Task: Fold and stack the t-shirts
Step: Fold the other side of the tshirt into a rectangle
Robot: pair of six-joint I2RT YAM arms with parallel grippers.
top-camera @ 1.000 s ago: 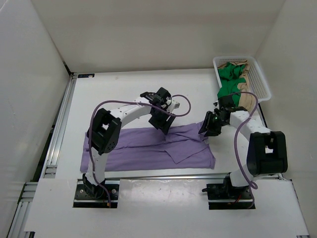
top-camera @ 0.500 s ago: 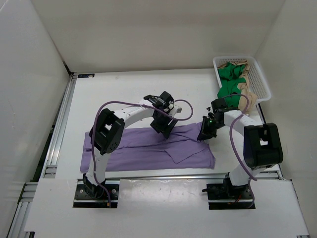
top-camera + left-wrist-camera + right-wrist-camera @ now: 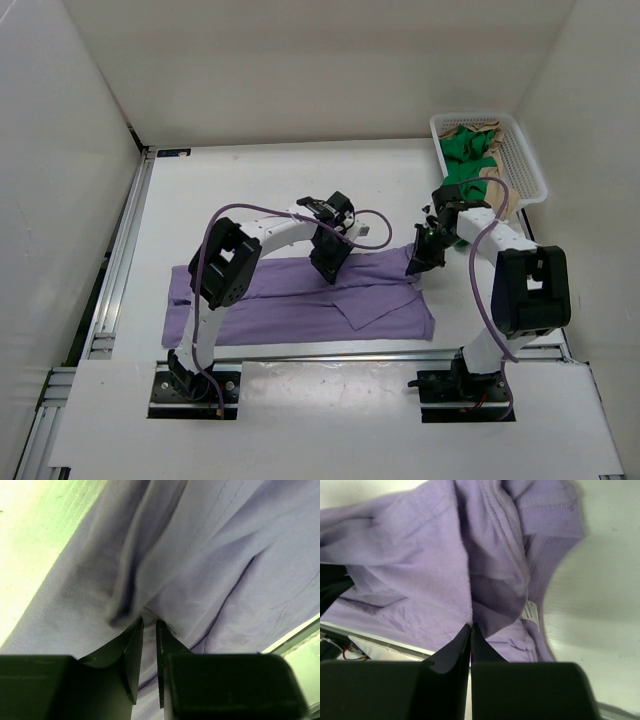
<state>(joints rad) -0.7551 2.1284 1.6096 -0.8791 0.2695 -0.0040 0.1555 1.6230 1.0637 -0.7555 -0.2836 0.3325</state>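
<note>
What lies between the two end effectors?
In the top view, the far edge of the lavender t-shirt runs between the left end effector and the right end effector.

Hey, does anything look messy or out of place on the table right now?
The lavender shirt lies rumpled, one flap folded crookedly across its right half. In the white basket, the green shirt and tan shirt are bunched, the tan one spilling over the near rim.

You had the white counter (image 3: 250, 185) carrying two things: the lavender t-shirt (image 3: 300, 310) spread wide toward 6 o'clock, rumpled along its far edge, and the white mesh basket (image 3: 528, 155) at 2 o'clock.
</note>
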